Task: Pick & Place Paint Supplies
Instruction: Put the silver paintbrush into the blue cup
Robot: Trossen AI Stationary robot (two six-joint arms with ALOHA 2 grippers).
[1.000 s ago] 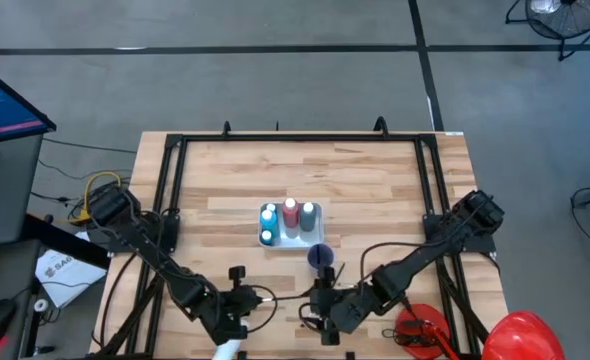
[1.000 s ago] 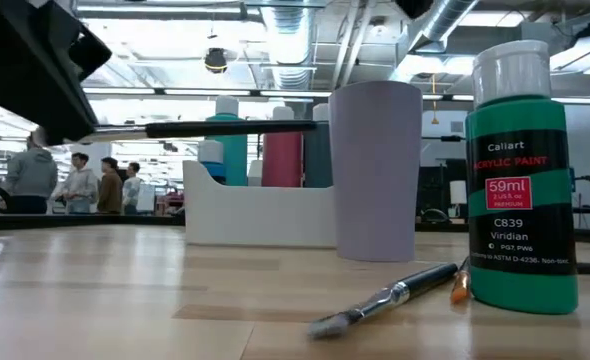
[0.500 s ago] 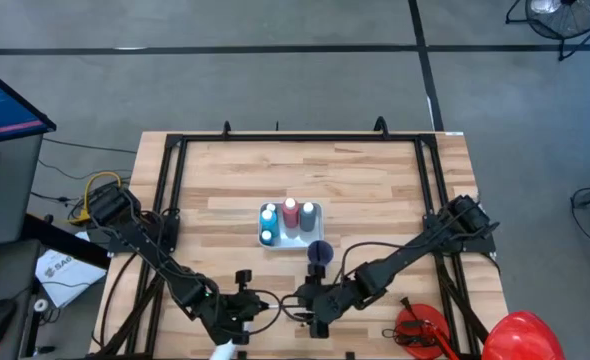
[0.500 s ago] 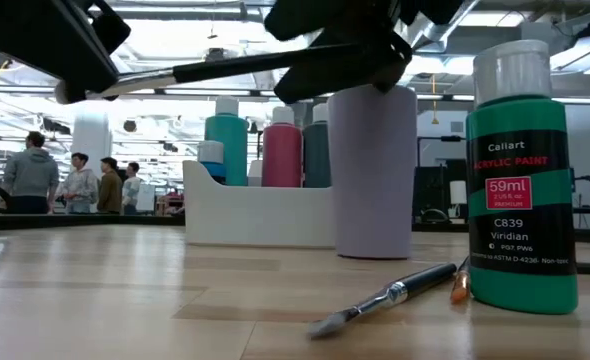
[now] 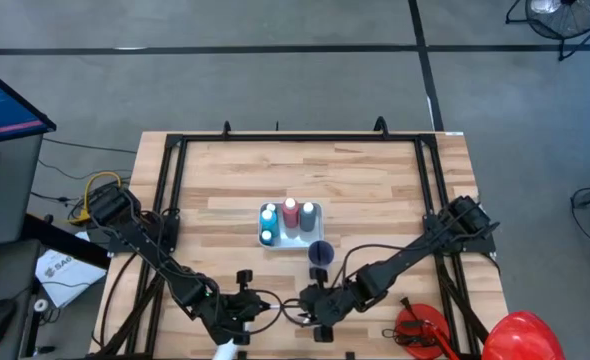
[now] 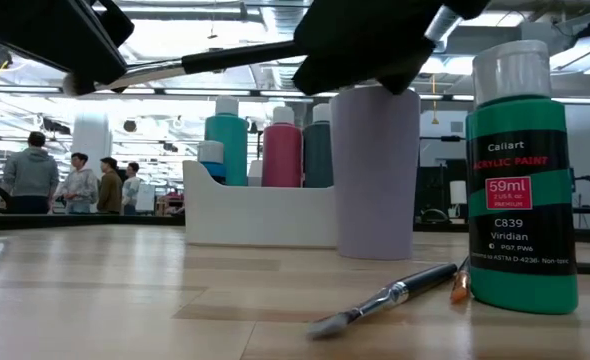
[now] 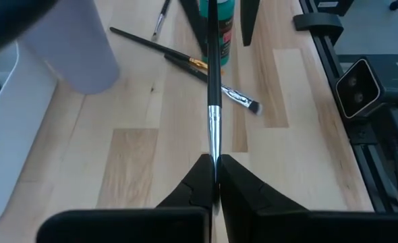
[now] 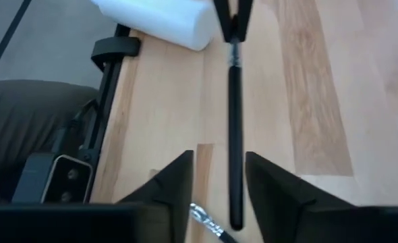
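The thin black-handled paintbrush hangs level, its silver ferrule clamped in the left gripper, handle lying between the right gripper's parted fingers.

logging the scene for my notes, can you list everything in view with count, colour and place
held brush: 1, black handle, in the air between both tools
loose brushes: about 3, dark, on table by green bottle
green bottle: 1, white cap, table's near edge
cup: 1, lilac, beside caddy
caddy: 1, white, table centre
bottles in caddy: at least 4, teal, pink, dark
people: several, room behind
left tool: shut on brush tip
right tool: around the handle end, not clamped
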